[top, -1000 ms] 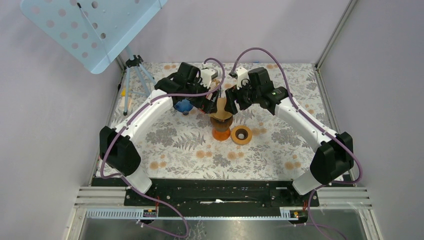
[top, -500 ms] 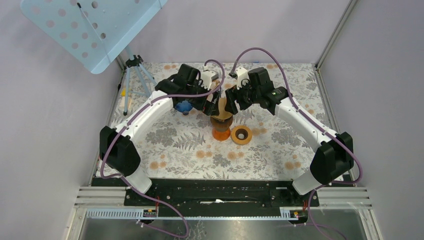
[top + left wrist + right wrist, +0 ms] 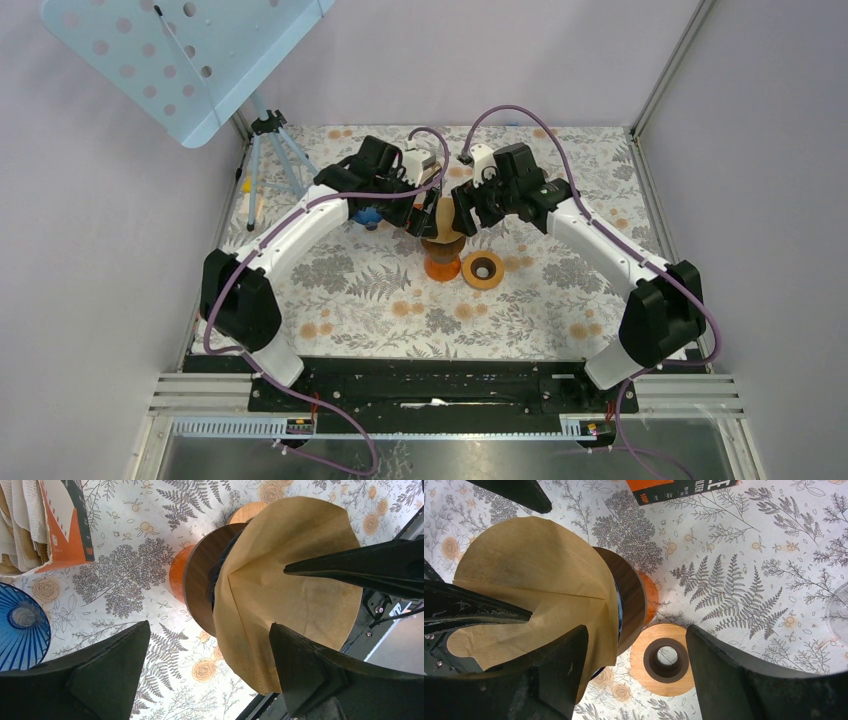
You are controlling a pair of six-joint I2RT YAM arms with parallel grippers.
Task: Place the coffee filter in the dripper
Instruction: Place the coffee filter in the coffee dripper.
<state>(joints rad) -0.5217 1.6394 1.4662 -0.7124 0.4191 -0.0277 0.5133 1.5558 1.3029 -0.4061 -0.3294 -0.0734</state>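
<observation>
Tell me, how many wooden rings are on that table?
2. A dark ring sits atop the orange stand, under the paper filter; a lighter ring lies flat on the tablecloth beside that stand. More may be hidden.

From above, the dripper (image 3: 443, 245) is largely covered by the coffee filter (image 3: 444, 214), so its bowl cannot be seen. In the left wrist view, 2 items are cut off by the frame: a blue ribbed vessel (image 3: 22, 625) at the left edge and an orange filter box (image 3: 65, 535) at the top.
</observation>
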